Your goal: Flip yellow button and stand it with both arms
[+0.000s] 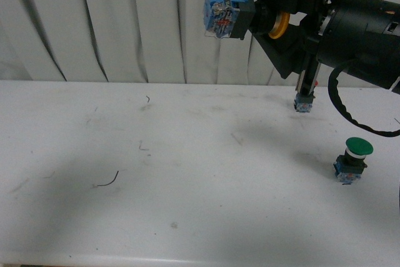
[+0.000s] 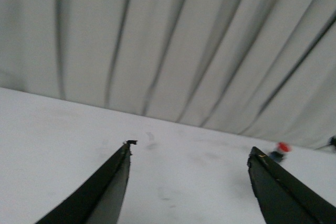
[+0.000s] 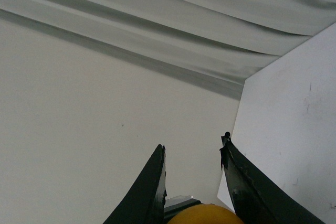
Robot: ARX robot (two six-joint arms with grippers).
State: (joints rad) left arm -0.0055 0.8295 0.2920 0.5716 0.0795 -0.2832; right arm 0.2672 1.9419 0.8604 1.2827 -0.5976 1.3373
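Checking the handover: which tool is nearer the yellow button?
Right. The right tool holds the yellow button aloft in its grip; the left tool hangs open and empty over the table, with the button outside its view.

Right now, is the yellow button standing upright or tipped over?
Tipped sideways: the right gripper holds the yellow button in the air, off the table, contact block pointing sideways, cap toward the arm.

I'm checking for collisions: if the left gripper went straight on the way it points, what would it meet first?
The open black left gripper would probably meet the bare white tabletop first, then the pleated grey curtain; the small red-capped button lies off that line. Depth is unclear.
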